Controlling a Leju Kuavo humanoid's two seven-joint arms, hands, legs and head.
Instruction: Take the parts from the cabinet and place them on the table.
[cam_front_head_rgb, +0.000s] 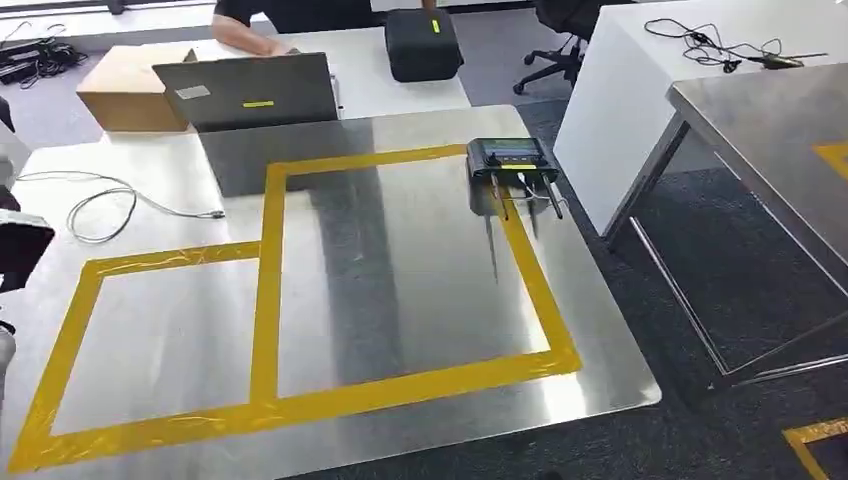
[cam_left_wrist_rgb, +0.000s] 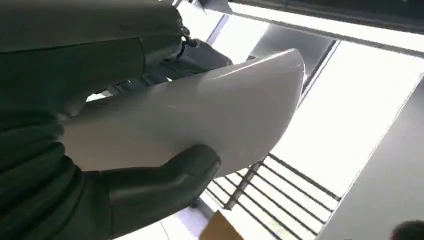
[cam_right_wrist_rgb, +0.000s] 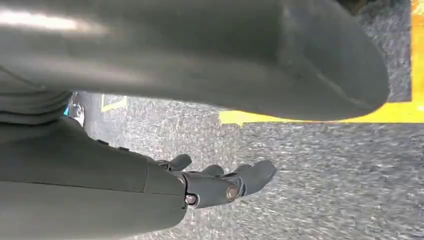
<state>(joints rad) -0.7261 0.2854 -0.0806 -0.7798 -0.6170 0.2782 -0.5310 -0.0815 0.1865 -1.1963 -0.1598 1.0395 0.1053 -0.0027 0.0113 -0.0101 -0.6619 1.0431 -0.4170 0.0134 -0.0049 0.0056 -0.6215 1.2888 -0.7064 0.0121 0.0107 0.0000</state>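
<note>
The steel worktop (cam_front_head_rgb: 400, 300), marked out in yellow tape (cam_front_head_rgb: 265, 300) as two rectangles, stands in front of the robot with a black device (cam_front_head_rgb: 510, 165) at the far corner of the larger rectangle and a thin cable (cam_front_head_rgb: 110, 200) off to the far left; beyond it a laptop (cam_front_head_rgb: 255, 92) and a cardboard box (cam_front_head_rgb: 125, 88) sit by a person's arm (cam_front_head_rgb: 245, 38). No part yet lies inside the taped areas — placement is outstanding. The left hand (cam_left_wrist_rgb: 75, 165) holds the white part (cam_left_wrist_rgb: 200, 115), thumb on one face and fingers (cam_left_wrist_rgb: 200, 55) behind, clear of the worktop, so carrying looks under way. The part is a smooth, glossy, gently curved white panel — thin-edged, unmarked. The right hand (cam_right_wrist_rgb: 220, 185) hangs over grey carpet (cam_right_wrist_rgb: 325, 175), fingers loosely apart, holding nothing.
</note>
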